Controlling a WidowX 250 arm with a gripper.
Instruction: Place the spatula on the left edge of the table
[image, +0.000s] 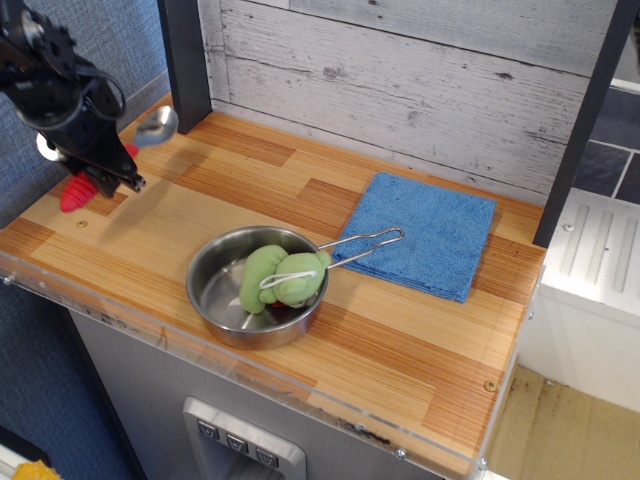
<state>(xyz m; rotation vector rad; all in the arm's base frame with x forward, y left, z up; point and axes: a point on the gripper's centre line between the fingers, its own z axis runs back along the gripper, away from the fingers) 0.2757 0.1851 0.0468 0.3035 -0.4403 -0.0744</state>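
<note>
The spatula (75, 192) has a red ribbed handle and a shiny silver head (156, 123). It is held tilted at the far left of the striped wooden table (420, 340), the handle end low over the left edge. My black gripper (105, 165) is shut on the spatula's handle near its middle. The fingertips are partly hidden by the gripper body.
A steel pan (255, 290) with a wire handle holds a green soft toy (280, 277) at the table's front middle. A blue cloth (425, 233) lies at the back right. A dark post (185, 55) stands at the back left corner by the plank wall.
</note>
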